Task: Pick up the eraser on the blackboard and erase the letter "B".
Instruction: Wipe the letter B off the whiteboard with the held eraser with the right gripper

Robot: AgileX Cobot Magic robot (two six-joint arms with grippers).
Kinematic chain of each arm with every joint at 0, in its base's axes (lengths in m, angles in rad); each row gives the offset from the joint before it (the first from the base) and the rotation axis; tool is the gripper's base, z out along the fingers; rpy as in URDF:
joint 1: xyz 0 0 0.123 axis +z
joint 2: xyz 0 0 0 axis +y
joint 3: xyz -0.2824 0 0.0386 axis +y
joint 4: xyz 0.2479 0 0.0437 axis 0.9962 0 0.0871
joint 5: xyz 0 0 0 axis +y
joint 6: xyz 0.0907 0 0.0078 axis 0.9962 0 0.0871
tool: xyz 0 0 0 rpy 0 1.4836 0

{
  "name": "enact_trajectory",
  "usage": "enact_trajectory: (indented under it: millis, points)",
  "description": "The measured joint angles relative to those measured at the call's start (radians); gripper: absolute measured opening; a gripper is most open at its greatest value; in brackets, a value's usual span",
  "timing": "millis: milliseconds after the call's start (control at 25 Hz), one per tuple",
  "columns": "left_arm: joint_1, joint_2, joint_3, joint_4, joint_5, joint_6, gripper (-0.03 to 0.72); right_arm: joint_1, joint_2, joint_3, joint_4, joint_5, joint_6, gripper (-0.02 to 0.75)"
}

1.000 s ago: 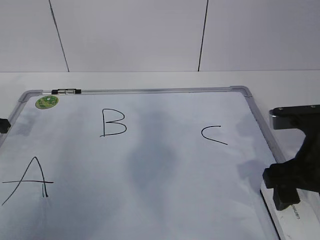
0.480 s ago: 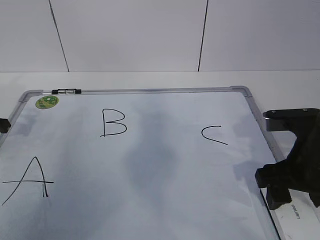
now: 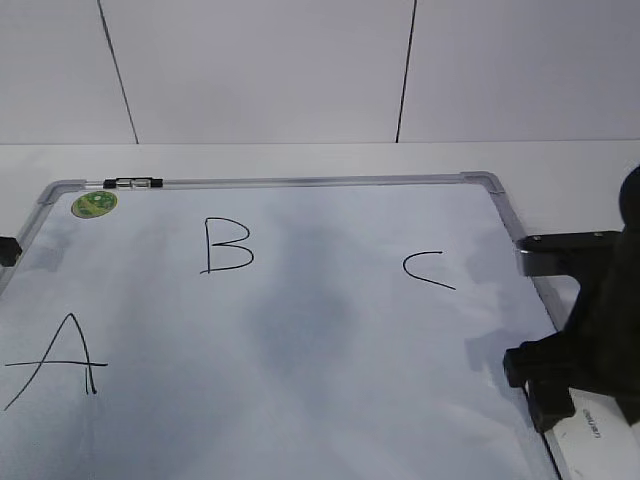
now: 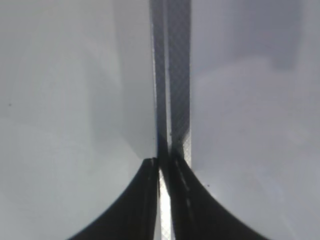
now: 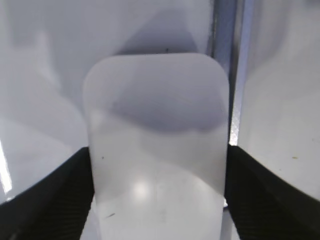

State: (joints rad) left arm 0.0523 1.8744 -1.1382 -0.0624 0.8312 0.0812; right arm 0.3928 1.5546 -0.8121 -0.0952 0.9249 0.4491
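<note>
The blackboard (image 3: 330,400) is a white board with a grey frame that lies flat and fills the table. The letter "B" (image 3: 226,246) is drawn in black at its upper left middle. The eraser (image 3: 592,432) is a white block at the board's lower right edge. My right gripper (image 3: 572,398) is closing on it; in the right wrist view the jaws (image 5: 157,167) are still open around both long sides of the eraser (image 5: 155,110). My left gripper (image 3: 6,250) shows only as a black tip at the far left edge. In the left wrist view its jaws (image 4: 164,162) are shut over the board's frame (image 4: 172,75).
A black "A" (image 3: 55,362) is at the lower left and a black "C" (image 3: 428,268) at the right of the board. A round green sticker (image 3: 94,204) and a small black clip (image 3: 131,183) sit at the top left. A white panelled wall stands behind.
My right gripper has moved a little left and lower over the board's right edge, with the eraser between its jaws. The left gripper and the letters are unchanged.
</note>
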Motion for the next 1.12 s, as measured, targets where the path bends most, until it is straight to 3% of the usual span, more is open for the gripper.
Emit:
enact_trajectory:
  millis: [600, 1120]
  points:
    - [0.000, 0.000, 0.000, 0.000, 0.000, 0.000, 0.057, 0.000, 0.014, 0.000, -0.003, -0.019, 0.000, 0.587]
    - [0.000, 0.000, -0.002, -0.002, 0.000, 0.000, 0.057, 0.000, 0.014, 0.000, -0.010, -0.020, -0.008, 0.524]
